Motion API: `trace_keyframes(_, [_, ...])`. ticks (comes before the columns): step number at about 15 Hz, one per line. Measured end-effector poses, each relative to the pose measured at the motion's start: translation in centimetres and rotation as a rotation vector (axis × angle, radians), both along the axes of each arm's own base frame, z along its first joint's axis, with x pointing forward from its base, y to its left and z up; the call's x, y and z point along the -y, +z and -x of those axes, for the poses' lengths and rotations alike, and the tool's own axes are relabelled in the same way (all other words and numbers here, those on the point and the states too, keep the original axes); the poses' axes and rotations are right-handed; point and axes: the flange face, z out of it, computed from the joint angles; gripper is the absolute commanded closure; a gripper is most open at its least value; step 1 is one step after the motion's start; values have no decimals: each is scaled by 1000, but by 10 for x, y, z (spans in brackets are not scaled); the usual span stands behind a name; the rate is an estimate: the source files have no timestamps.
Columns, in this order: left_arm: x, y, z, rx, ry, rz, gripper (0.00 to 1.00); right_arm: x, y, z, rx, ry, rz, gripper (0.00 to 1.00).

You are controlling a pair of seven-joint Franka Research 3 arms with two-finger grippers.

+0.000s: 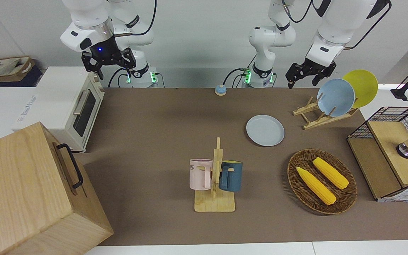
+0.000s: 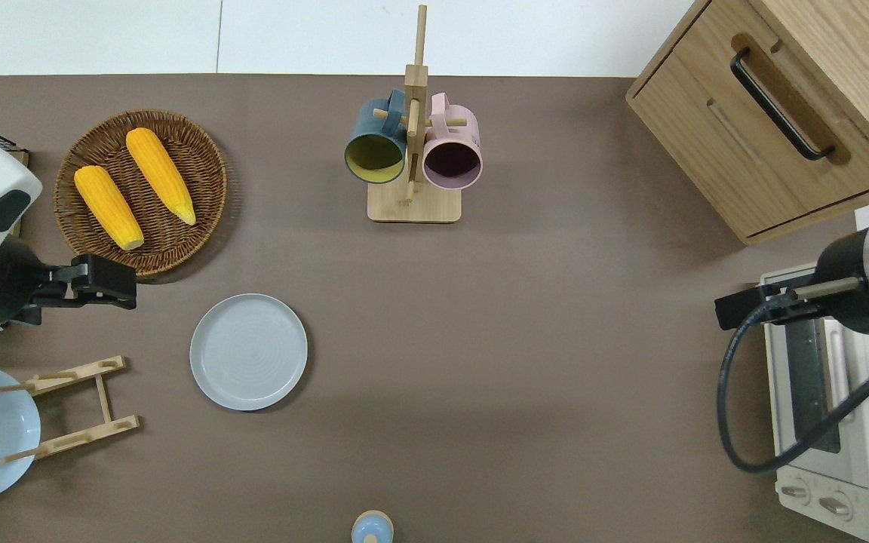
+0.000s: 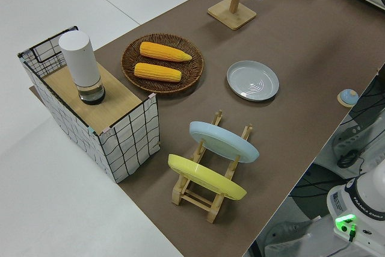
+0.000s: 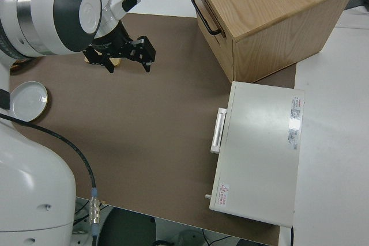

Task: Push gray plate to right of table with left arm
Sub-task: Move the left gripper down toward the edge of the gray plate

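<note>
Nearest the robots, a small round blue bell (image 1: 220,90) on a tan base sits at the edge of the table (image 2: 525,339), a flat matte brown top with white borders. Toward the left arm's end, a slatted wooden dish rack (image 1: 317,115) holds a sky-blue plate (image 1: 335,97) and a yellow plate (image 1: 361,86), both tilted on edge. The gray plate (image 2: 248,351) lies flat on the brown surface, round and shallow with a low raised rim and faint concentric rings; it is beside the rack toward the table's middle, and nearer to the robots than the basket, touching neither. The left gripper (image 2: 99,281) is black and hangs in the air over the basket's near rim, clear of the plate; its fingers are wide apart. The right gripper (image 4: 126,55) has its fingers spread wide, holding nothing; that arm is parked. At the right arm's end stands a boxy white toaster oven (image 1: 67,106) with a glass door and metal handle.

Farther out, a round woven wicker basket (image 2: 201,162) holds two bumpy yellow corn cobs (image 2: 133,185), side by side. At mid-table, a wooden mug tree (image 2: 413,143) carries a dark teal mug (image 2: 374,143) and a pink mug (image 2: 452,151). A light oak cabinet (image 2: 774,113) with a black handle sits farthest at the right arm's end. A wire-grid crate (image 3: 96,112) with a wooden shelf holds a white cylinder (image 3: 81,64).
</note>
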Motion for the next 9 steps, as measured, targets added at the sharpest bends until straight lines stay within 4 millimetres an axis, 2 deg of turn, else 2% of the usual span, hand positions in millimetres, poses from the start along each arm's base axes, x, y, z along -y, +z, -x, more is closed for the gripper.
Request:
trace_keyframes(1, [5,0,1,-2,-10,0,2,0,0,0,0,0,0,17])
trace_keyframes(9, [0,-3,1,-10,10,-14,2,0,0,0,0,0,0,17])
